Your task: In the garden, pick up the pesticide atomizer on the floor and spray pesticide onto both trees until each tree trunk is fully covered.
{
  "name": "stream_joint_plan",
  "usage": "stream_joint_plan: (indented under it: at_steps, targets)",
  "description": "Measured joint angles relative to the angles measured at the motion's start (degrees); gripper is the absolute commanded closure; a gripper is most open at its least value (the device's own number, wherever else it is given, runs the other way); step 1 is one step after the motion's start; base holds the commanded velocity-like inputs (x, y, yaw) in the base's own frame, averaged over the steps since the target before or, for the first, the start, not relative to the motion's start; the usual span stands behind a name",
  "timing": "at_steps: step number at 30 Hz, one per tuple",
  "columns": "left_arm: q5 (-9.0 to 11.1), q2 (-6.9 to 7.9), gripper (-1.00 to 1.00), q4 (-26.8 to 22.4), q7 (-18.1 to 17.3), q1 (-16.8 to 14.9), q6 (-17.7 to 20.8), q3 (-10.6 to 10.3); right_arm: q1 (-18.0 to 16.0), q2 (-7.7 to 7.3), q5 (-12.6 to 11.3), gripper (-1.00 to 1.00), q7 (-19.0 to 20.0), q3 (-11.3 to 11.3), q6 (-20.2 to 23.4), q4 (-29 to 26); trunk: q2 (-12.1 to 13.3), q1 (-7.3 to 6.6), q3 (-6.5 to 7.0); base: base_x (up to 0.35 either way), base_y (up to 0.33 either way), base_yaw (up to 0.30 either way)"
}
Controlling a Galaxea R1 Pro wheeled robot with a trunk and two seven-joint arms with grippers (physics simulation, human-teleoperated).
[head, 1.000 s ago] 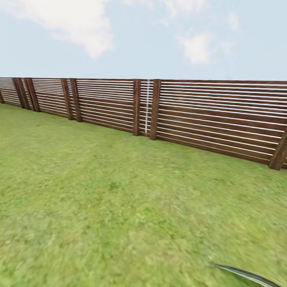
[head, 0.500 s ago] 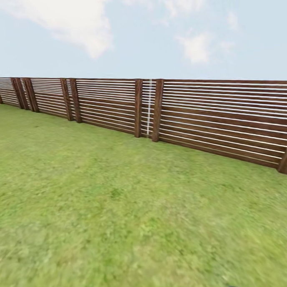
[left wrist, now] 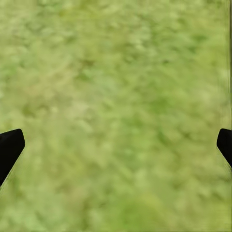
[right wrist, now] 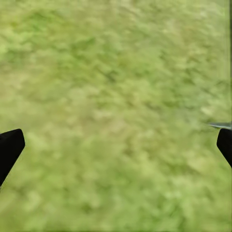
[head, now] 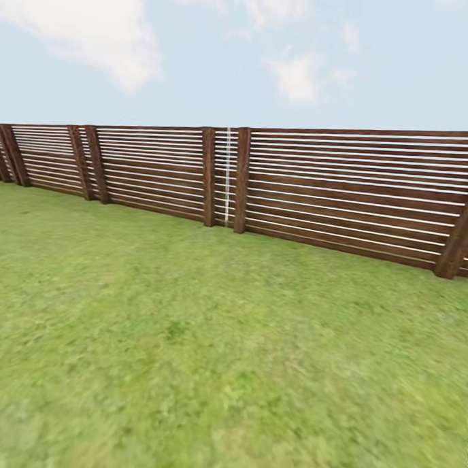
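The pesticide atomizer, both trees and the paved patio are out of view. The head view looks across the green lawn (head: pixel 188 341) of the garden to the reddish-brown slatted fence (head: pixel 331 190). In the left wrist view my left gripper (left wrist: pixel 116 147) hangs open over grass, its two dark fingertips (left wrist: pixel 9 147) far apart with nothing between them. In the right wrist view my right gripper (right wrist: pixel 116 147) is open the same way over grass, its dark fingertips (right wrist: pixel 9 147) spread wide and holding nothing.
The fence runs across the whole far side on thick posts (head: pixel 242 180), with a narrow pale-slatted section (head: pixel 227 176) between two of them. Open lawn stretches from me to the fence. A thin grey sliver (right wrist: pixel 221 125) lies on the grass in the right wrist view.
The whole head view has shifted, so the camera has turned: the fence now sits further left in the picture. The thin grey curved strip at the lower right has slid out of the picture.
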Motion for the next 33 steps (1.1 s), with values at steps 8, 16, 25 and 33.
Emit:
stream_joint_plan:
  at_steps: [8,16,25,33]
  targets:
    - [0.0,0.00,-1.00,0.0,0.0,0.0,0.0,0.0,0.0,-0.01,0.0,-1.00,0.0,0.0,0.0,0.0,0.0,0.00,0.00,0.336,0.164,-0.264]
    - [0.0,0.00,-1.00,0.0,0.0,0.0,0.0,0.0,0.0,-0.01,0.0,-1.00,0.0,0.0,0.0,0.0,0.0,0.00,0.00,0.334,0.173,-0.264]
    - [0.0,0.00,-1.00,0.0,0.0,0.0,0.0,0.0,0.0,0.01,0.0,-1.00,0.0,0.0,0.0,0.0,0.0,0.00,0.00,0.334,0.173,-0.264]
    - [0.0,0.00,-1.00,0.0,0.0,0.0,0.0,0.0,0.0,-0.01,0.0,-1.00,0.0,0.0,0.0,0.0,0.0,0.00,0.00,0.334,0.173,-0.264]
